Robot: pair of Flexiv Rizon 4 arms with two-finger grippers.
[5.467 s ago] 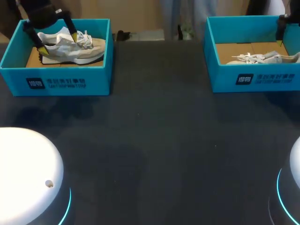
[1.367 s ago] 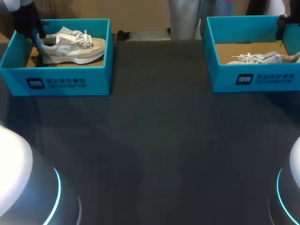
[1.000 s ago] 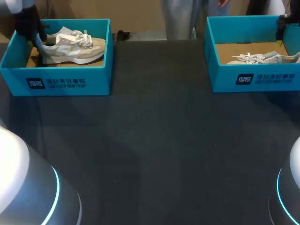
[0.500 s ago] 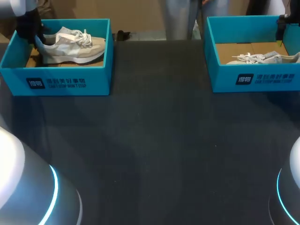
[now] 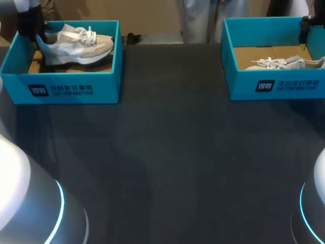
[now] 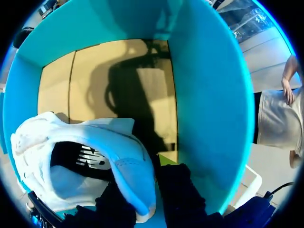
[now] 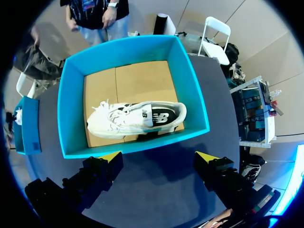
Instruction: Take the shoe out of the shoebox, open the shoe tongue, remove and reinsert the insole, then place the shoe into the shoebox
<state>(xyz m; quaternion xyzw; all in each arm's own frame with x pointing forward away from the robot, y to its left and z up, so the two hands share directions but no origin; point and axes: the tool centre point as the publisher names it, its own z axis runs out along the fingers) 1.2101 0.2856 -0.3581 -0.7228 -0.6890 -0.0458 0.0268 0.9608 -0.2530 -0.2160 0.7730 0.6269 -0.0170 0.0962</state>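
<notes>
Far left on the dark table (image 5: pixel 167 152): left shoebox (image 5: pixel 71 89), teal, open-topped, with a brown cardboard floor. Inside it, a pale grey and white shoe (image 5: pixel 81 44), laces up, toe toward the box's right wall, heel toward the left wall and sitting lower than the toe. Left gripper (image 6: pixel 141 202) clamped on the shoe's heel, one dark finger on each side of the heel's back edge, seen close in the left wrist view; dark insole with white print visible down in the shoe's opening, and bare cardboard ahead of the shoe.

Far right on the table, well apart from the first box: right shoebox (image 5: pixel 274 84), same teal, same cardboard floor. Second shoe (image 5: pixel 284 62) lying flat inside, white with pale laces, untouched. Right gripper (image 7: pixel 159 156) high over this box near its right wall, fingers spread wide apart, yellow tips (image 7: pixel 111 156) holding nothing, the whole box and its shoe in sight ahead of them.
</notes>
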